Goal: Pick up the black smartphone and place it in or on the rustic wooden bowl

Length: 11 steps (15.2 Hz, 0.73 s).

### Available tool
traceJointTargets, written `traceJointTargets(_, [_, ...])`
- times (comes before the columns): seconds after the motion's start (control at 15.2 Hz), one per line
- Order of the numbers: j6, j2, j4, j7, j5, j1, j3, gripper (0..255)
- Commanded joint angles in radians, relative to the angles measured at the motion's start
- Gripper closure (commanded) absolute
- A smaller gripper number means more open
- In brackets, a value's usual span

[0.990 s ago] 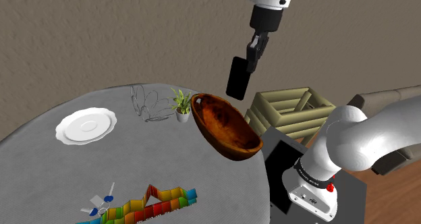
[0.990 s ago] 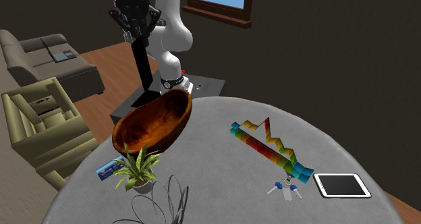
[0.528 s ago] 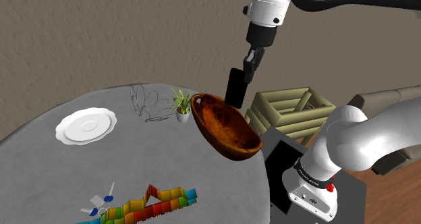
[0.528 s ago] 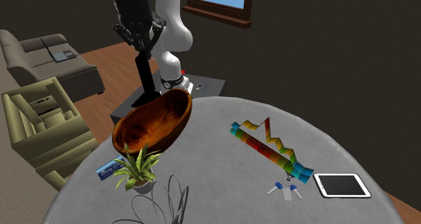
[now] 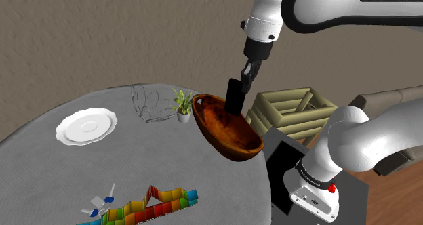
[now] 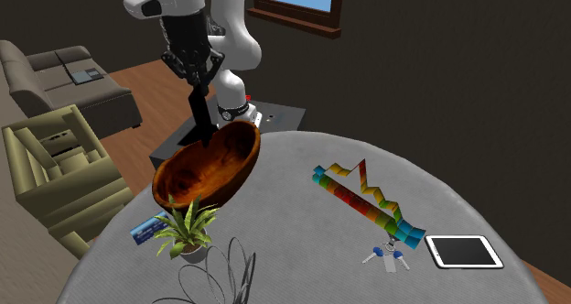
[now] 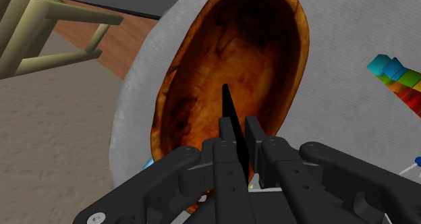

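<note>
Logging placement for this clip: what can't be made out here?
- Phone tip touching bowl or not: shoulder view, black against the dark inside; wrist view, edge-on.
- Phone's upper end: wrist view, covered by end effector.
- Blue card: second exterior view, too small to read.

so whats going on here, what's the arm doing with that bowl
The white arm's black gripper is clamped on a black smartphone, which hangs upright, edge-on to the wrist camera. The phone is right above the hollow of the brown wooden bowl, which sits tilted at the edge of the round grey table. Its lower end looks about level with the rim. It has not been let go yet.
</note>
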Motion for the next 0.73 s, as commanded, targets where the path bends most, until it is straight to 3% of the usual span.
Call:
traceJointTargets(0.0, [0.007, -0.001, -0.007, -0.001, 0.0, 0.0, 0.0, 255])
traceJointTargets(0.33, [0.007, -0.001, -0.007, -0.001, 0.0, 0.0, 0.0, 255])
traceJointTargets(0.4, [0.007, -0.001, -0.007, -0.001, 0.0, 0.0, 0.0, 0])
traceJointTargets(0.66, [0.007, -0.001, -0.007, -0.001, 0.0, 0.0, 0.0, 0])
